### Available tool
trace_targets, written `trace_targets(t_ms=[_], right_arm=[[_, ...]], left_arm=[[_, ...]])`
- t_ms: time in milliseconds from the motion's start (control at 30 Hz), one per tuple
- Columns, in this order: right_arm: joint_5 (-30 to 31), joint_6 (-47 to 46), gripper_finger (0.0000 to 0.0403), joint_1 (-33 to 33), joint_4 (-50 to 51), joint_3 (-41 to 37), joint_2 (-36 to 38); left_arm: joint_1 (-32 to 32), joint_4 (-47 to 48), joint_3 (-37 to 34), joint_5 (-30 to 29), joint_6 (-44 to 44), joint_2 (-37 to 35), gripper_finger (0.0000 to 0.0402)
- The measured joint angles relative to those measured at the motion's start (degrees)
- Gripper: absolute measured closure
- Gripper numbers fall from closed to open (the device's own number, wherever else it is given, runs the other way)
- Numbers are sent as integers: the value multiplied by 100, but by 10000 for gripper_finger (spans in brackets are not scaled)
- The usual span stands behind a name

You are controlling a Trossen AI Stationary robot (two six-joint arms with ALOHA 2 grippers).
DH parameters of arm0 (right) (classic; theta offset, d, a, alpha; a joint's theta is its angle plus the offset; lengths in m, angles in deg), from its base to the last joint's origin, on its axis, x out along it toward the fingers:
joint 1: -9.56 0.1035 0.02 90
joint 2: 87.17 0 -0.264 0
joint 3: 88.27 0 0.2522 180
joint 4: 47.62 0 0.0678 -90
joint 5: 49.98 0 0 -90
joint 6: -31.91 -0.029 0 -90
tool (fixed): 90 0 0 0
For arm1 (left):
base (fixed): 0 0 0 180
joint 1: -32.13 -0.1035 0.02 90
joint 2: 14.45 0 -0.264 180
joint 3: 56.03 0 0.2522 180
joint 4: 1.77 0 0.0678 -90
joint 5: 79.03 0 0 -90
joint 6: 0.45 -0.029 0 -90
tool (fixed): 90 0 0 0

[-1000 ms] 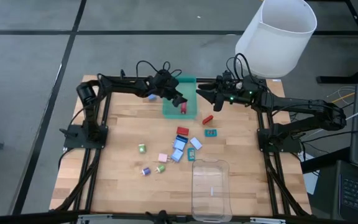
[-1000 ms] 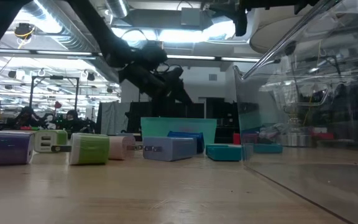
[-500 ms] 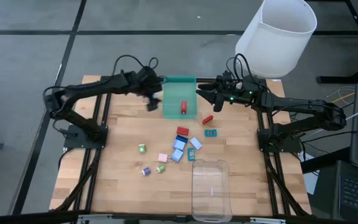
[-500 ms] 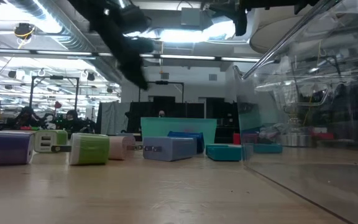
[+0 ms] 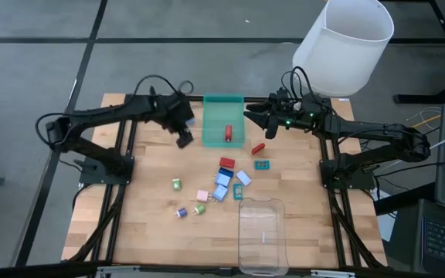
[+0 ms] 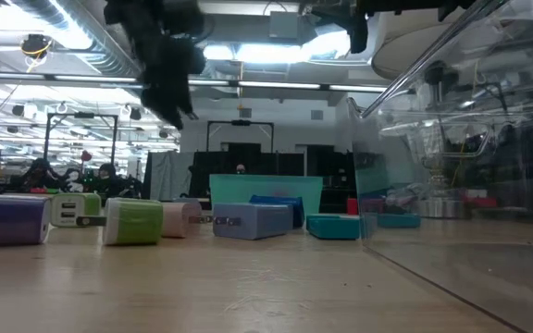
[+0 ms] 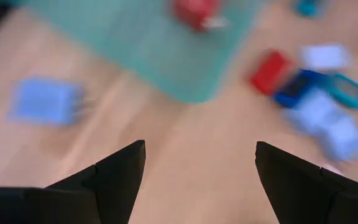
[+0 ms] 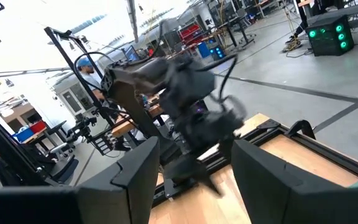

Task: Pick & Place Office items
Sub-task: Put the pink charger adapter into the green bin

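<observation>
Hovering above bare wood: left gripper, jaws spread and empty, just off the outer long edge of green tray. Beyond those jaws in the left wrist view, blue plug block on the wood beside the tray's edge, red piece inside the tray. Held above the tray's opposite corner: right gripper, jaws parted, gripping nothing. Scattered mid-bench, well apart from both jaws: office items, with red flat piece nearest the right jaws, green cube and pink cube farther out. Standing at the near edge: clear tray. Looming past the far corner: white bin. Surrounding: wide wooden margins, grey floor, workshop hall with ceiling lights.
</observation>
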Motion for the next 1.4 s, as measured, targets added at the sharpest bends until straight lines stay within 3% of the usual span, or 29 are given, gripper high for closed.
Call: trace_targets(t_ms=[167, 333, 567, 833, 1133, 1400], right_arm=[[0, 22, 202, 0, 0, 0, 0], [-145, -5, 202, 0, -2, 0, 0], [-527, 79, 202, 0, -1, 0, 0], [-904, -31, 202, 8, 0, 0, -2], [-903, 17, 202, 22, 22, 0, -2], [-900, 106, 202, 26, 24, 0, -2]], left_arm=[[1267, 191, 0, -99, 11, 109, 105], [2519, -38, 0, -730, 79, 360, 105], [3472, -1068, 0, -614, 1710, 1058, 105], [4026, -1322, 0, -733, 2470, 1818, 100], [4205, -1346, 0, -1801, 1601, 2122, 102], [4161, -1317, 0, -1662, 1243, 2122, 103]])
